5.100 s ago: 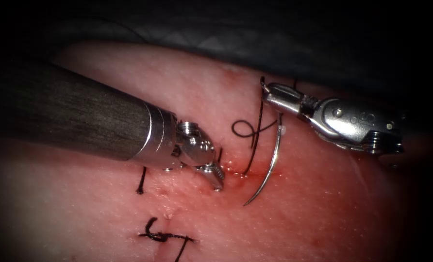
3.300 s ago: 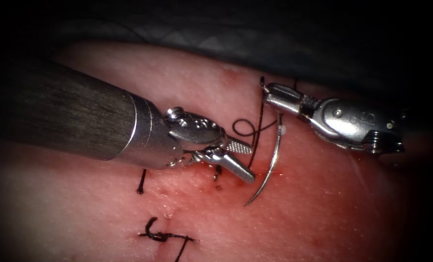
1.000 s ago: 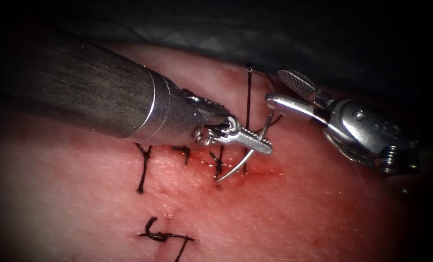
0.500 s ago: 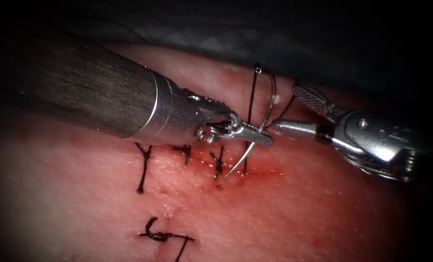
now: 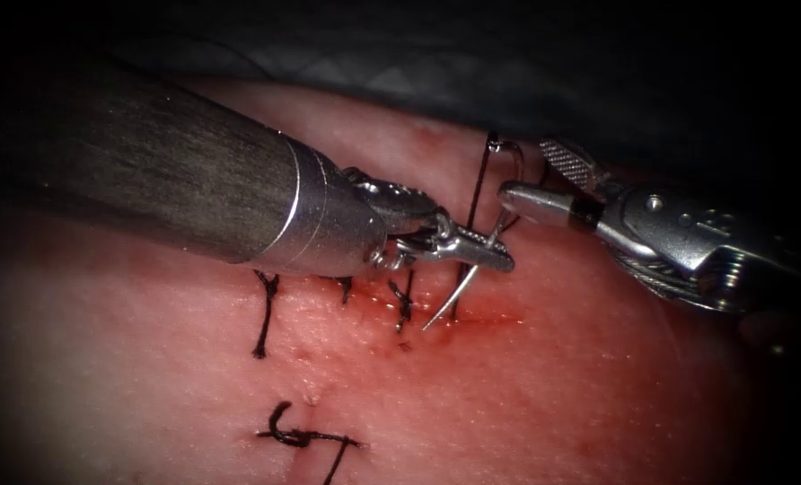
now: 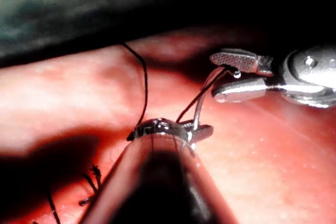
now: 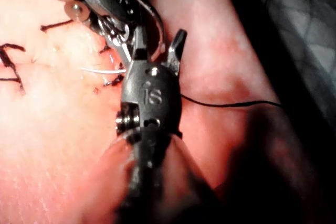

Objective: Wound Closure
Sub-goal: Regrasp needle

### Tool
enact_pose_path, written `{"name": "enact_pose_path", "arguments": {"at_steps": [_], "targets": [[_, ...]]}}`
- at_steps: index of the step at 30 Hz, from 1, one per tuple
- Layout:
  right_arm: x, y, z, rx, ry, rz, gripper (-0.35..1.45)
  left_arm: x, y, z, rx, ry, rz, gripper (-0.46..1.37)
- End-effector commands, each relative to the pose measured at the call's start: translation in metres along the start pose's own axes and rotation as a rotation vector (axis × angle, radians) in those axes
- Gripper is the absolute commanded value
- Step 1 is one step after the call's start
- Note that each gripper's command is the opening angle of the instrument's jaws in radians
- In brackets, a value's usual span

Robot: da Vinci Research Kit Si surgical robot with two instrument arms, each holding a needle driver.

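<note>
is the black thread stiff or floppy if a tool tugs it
Probably floppy: the thread drapes in a loose curve over the tissue. Likely light, as it trails from the needle held by the left tool. The right tool is open.

Curved needle (image 5: 472, 269) hangs above the tissue (image 5: 553, 386), point down by the cut (image 5: 472, 316), free of it; black thread (image 5: 478, 193) rises from the cut to the needle's tail.
</note>
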Motion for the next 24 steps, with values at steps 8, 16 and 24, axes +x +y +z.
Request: {"name": "enact_pose_path", "arguments": {"at_steps": [8,16,24], "targets": [[-0.0002,0.0001,0.0005,-0.026,-0.016,0.004,-0.3,0.0001,0.0003,0.0001,0.001,0.009,0.008,-0.35],[-0.0001,0.0,0.0009,-0.032,-0.015,0.005,-0.09,0.0001,0.0005,0.0003,0.006,0.013,0.011,-0.35],[-0.0001,-0.0003,0.0015,-0.038,-0.014,0.007,0.27,0.0,0.0006,0.0004,0.007,0.014,0.016,-0.35]]}}
